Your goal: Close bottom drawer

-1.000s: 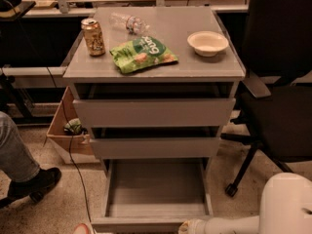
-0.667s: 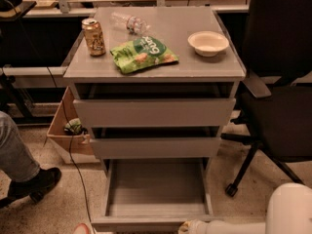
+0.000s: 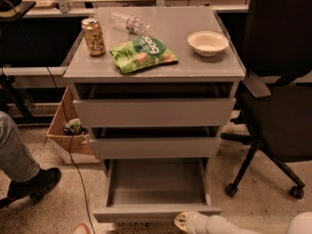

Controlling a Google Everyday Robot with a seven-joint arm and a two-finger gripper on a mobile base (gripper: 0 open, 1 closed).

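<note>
Camera view shows us the bottom drawer (image 3: 156,185) pulled well out of the cabinet (image 3: 204,65), its grey tray exposed. We see the gripper (image 3: 184,222) low at the front's right end; we cannot tell its state.

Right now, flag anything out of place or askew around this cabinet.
The bottom drawer stands pulled far out, its bare inside exposed. A clear water bottle lies on its side at the back of the cabinet top. The gripper sits low by the drawer front's right end.
</note>
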